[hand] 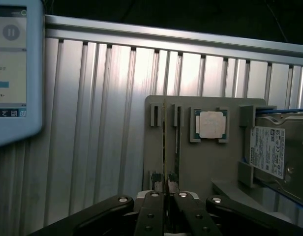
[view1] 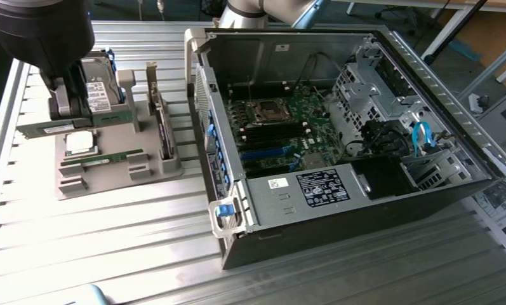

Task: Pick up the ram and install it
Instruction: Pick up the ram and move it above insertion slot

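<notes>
The black two-fingered gripper [hand: 165, 194] is closed almost fully on the ram [hand: 164, 147], a long, thin green circuit-board stick. The ram is pinched across its flat faces and so is seen edge-on between the fingers. This grip is judged to be chosen so that the stick is kept upright and square for a slot. The ram is lined up with the small bracket pairs along one edge of the flat grey parts holder [hand: 191, 167]. It has been raised clear of them. A second green memory stick [view1: 108, 157] is seated in the holder's next row, where it is kept on edge by the brackets. A square silver processor chip [hand: 212, 124] is framed in a recess at the holder's middle. A silver hard drive with a white label [hand: 269, 150] is propped at the holder's far side. Beside the holder, on the exterior view's right, an open black computer case [view1: 235, 44] is laid on its side, so that its green motherboard [view1: 274, 133] is exposed from above
</notes>
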You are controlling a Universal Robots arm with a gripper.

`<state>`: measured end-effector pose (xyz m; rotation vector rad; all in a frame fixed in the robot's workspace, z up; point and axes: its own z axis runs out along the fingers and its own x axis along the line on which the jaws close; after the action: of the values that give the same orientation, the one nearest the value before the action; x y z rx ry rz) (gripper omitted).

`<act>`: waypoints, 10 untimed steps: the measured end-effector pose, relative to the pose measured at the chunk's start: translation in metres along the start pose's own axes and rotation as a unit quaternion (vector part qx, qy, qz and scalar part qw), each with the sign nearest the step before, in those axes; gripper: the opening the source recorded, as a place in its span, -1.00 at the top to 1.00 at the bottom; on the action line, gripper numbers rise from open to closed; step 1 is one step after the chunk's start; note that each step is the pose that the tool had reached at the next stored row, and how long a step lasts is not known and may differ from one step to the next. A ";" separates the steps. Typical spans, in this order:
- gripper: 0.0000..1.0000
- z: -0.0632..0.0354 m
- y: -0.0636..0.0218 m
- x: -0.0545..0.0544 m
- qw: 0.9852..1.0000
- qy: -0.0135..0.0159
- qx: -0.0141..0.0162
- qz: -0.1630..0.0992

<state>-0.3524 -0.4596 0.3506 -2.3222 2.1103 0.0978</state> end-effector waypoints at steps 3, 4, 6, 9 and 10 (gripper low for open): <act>0.73 -0.0020 0.0001 0.000 1.000 0.000 0.000 0.000; 0.73 -0.0028 0.0001 0.000 1.000 0.000 0.000 0.000; 0.73 -0.0044 0.0002 0.000 1.000 0.000 0.000 0.000; 0.73 -0.0071 0.0003 0.000 1.000 0.000 0.000 0.000; 0.73 -0.0083 0.0003 0.000 1.000 0.000 0.000 0.000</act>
<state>-0.3524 -0.4596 0.3588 -2.3223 2.1102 0.0979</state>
